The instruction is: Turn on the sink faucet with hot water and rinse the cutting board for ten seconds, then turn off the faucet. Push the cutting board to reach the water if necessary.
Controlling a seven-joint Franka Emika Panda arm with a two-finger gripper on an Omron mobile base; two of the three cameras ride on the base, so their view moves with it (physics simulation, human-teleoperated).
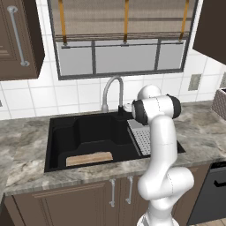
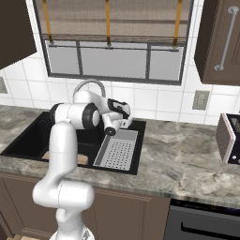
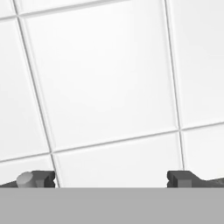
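The cutting board (image 1: 89, 158) lay flat at the near edge of the black sink (image 1: 59, 132), its long side running along the front wall. Behind stood the faucet (image 1: 112, 90), its spout curving over the basin. Grey stone counter (image 1: 201, 128) lay all around, white wall tiles (image 3: 105, 78) behind. The gripper (image 3: 109, 179) stood wide open, holding nothing, facing the tiles.
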